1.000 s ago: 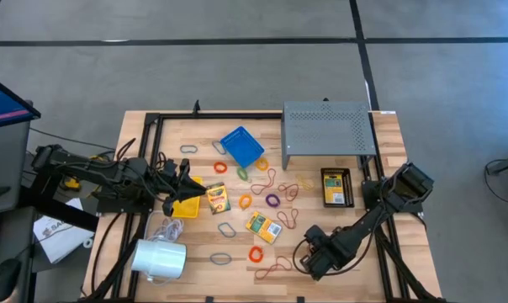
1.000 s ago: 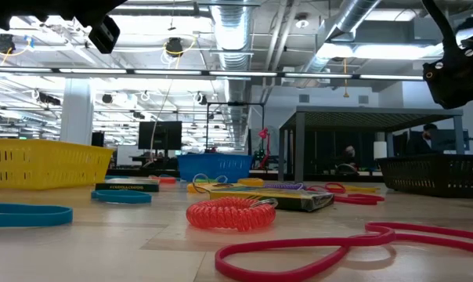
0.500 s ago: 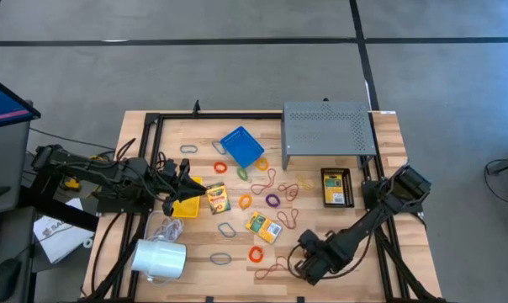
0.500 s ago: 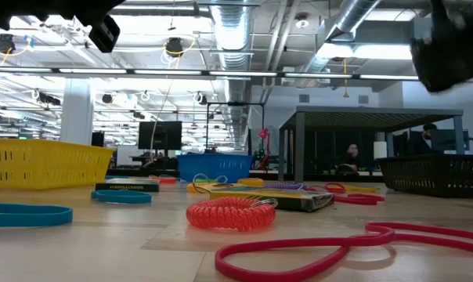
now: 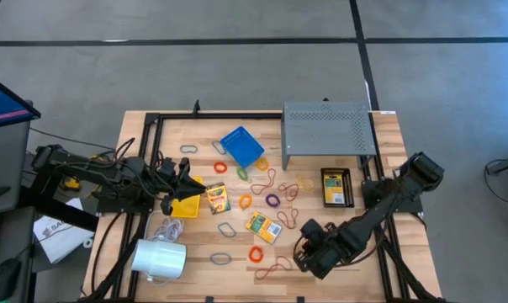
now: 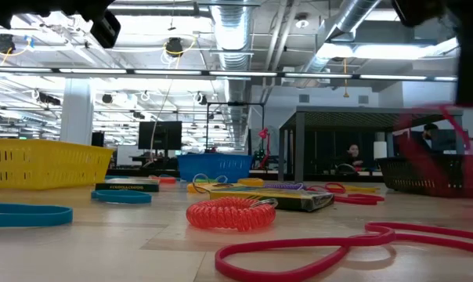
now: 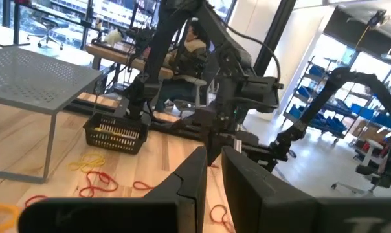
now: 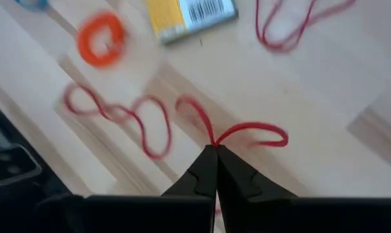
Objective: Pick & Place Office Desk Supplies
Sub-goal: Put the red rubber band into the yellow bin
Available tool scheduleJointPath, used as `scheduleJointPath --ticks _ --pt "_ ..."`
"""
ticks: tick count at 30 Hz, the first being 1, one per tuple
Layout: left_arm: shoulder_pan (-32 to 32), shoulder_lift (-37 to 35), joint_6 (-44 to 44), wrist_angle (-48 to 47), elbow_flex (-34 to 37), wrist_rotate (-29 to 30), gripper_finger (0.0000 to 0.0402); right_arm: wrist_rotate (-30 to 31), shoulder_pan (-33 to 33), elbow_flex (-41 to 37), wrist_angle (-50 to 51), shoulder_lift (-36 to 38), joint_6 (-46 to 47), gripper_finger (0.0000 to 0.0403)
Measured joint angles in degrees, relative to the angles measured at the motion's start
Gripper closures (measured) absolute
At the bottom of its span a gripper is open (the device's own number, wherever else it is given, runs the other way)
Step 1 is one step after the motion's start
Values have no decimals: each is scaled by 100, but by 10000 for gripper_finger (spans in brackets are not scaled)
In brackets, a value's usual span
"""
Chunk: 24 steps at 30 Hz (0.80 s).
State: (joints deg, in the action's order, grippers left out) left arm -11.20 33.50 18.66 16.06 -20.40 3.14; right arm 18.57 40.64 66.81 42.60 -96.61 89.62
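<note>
In the right wrist view my right gripper [image 8: 212,153] is shut on a thin red rubber band [image 8: 250,132], above the table's near right part [image 5: 309,251]. The low view shows this band [image 6: 444,149] blurred in the air. My left gripper [image 7: 215,171] waits level above a yellow tray [image 5: 187,206] at the left. Its fingers are close together and nothing shows between them. Loose rubber bands [image 5: 271,189], grey loop clips [image 5: 222,258] and two crayon boxes [image 5: 263,226] [image 5: 218,198] lie flat on the wood. My right gripper pinches the red band where two strands come together [image 8: 213,144], right at its fingertips. The fingers slant down from above. A loop [image 8: 263,133] spreads to one side and a curved strand [image 8: 194,111] to the other. The band looks lifted off the wood.
A grey perforated shelf [image 5: 325,130] stands at the far right, a blue tray [image 5: 241,146] beside it, and a black basket [image 5: 336,187] with a crayon box in it. A white cylinder [image 5: 160,259] lies near left. An orange coil [image 8: 101,39] and another red band [image 8: 118,113] lie to the left of my right gripper.
My right gripper has risen from the table's near right part and tipped, with its fingers shut on the red band. The band has come up off the wood with it and now shows in the air at the low view's right.
</note>
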Motion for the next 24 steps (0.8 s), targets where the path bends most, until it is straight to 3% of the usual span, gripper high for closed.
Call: scheduleJointPath --ticks 5,11,24 --pt "-36 241 143 523 -3 -158 358 486 -120 0 -49 386 -118 403" --pt "-191 1064 -186 589 -455 -256 348 863 -464 0 -801 819 -828 403" --pt "-225 2641 -1208 718 -1532 -302 237 856 -1541 7 -2714 1363 -2667 403"
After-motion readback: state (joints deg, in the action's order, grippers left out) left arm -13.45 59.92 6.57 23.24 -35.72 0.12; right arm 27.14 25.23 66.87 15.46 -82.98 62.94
